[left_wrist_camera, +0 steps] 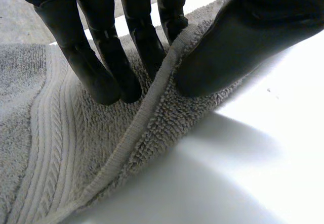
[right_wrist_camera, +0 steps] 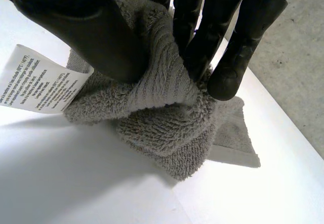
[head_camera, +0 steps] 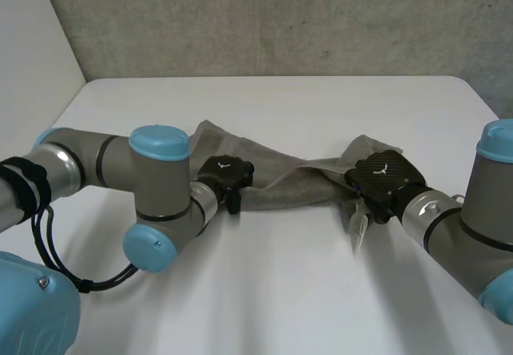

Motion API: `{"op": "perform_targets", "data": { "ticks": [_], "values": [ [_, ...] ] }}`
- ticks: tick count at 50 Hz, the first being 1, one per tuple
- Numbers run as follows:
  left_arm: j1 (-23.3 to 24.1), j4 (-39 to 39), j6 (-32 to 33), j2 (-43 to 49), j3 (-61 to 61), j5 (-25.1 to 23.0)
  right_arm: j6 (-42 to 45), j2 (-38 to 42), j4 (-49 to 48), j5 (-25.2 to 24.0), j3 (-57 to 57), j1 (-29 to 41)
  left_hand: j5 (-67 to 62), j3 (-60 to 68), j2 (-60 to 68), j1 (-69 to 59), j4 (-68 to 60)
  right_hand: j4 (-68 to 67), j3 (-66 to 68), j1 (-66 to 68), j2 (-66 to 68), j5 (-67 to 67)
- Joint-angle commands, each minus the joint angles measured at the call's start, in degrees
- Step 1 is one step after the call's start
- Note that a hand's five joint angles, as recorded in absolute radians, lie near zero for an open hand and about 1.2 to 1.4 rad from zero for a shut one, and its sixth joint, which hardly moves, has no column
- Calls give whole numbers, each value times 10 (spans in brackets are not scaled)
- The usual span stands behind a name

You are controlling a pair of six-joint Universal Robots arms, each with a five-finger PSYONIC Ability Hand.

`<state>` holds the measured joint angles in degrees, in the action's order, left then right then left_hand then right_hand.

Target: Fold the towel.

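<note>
Towel [head_camera: 280, 180], grey with a ribbed border, spans in a twisted band between the two hands over the white table [head_camera: 272, 291]. The left hand [head_camera: 227, 177] pinches one end. Its fingers [left_wrist_camera: 98, 70] lie on the plain terry beside the ribbed border, its thumb [left_wrist_camera: 228, 47] presses the hemmed edge from the other side, and the cloth at its fingertips lifts off the table. The right hand [head_camera: 383, 177] is clamped round a bunched corner, thumb [right_wrist_camera: 96, 37] and fingers [right_wrist_camera: 235, 57] curled into the folds. A white label [right_wrist_camera: 43, 80] hangs beside its thumb. Bare tabletop lies open in front of and behind both hands.
</note>
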<state>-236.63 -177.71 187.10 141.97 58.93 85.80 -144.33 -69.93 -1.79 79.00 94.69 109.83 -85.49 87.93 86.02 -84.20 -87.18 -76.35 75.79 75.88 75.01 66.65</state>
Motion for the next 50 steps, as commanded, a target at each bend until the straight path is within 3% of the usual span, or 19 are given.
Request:
{"op": "perform_targets", "data": {
  "ticks": [1, 5, 11, 16, 21, 24, 29, 39, 44, 46, 47, 49, 50],
  "values": [
    [-2, 6, 1, -44, -7, 2, -11, -47, -22, -1, -18, -6, 155, -79, -60, 42, 72, -37, 42, 41, 50, 34],
    [-7, 15, 12, -121, 3, 17, -30, -112, -51, -10, -41, -7, 155, -79, -60, 42, 72, -37, 42, 41, 50, 34],
    [-16, 12, 23, -218, 17, 35, -85, -145, -30, -17, -103, -8, 155, -79, -60, 42, 72, -37, 42, 41, 50, 34],
    [-35, 15, 32, -293, 19, 40, -105, -147, 82, -40, -179, -12, 155, -79, -60, 42, 72, -37, 42, 41, 50, 34],
    [-44, 27, 53, -339, 20, 38, -94, -120, 257, -101, -259, -11, 155, -79, -60, 42, 72, -37, 42, 41, 50, 34],
    [-44, 38, 69, -340, 22, 38, -85, -103, 287, -113, -272, -14, 155, -79, -60, 42, 72, -37, 42, 41, 50, 34],
    [-50, 101, 142, -323, 24, 40, -10, -61, 353, -126, -298, -36, 155, -79, -60, 42, 72, -37, 42, 41, 50, 34],
    [-69, 117, 223, -198, -44, 41, 157, 61, 363, -98, -351, -29, 155, -79, -60, 42, 72, -37, 42, 41, 50, 34],
    [-70, 115, 245, -123, -130, 39, 207, 139, 319, -42, -420, -9, 155, -79, -60, 42, 72, -37, 42, 41, 50, 34],
    [-69, 105, 261, -77, -207, 38, 240, 182, 250, 1, -476, 6, 155, -79, -60, 42, 72, -37, 42, 41, 50, 34],
    [-69, 105, 261, -77, -208, 38, 240, 182, 250, 1, -477, 6, 155, -79, -60, 42, 72, -37, 42, 41, 50, 34],
    [-69, 70, 273, -38, -317, 40, 271, 207, 128, 32, -547, 19, 155, -79, -60, 42, 72, -37, 42, 41, 50, 34],
    [-69, 70, 273, -38, -318, 40, 271, 207, 128, 33, -547, 19, 155, -79, -60, 42, 72, -37, 42, 41, 50, 34]
  ]
}}
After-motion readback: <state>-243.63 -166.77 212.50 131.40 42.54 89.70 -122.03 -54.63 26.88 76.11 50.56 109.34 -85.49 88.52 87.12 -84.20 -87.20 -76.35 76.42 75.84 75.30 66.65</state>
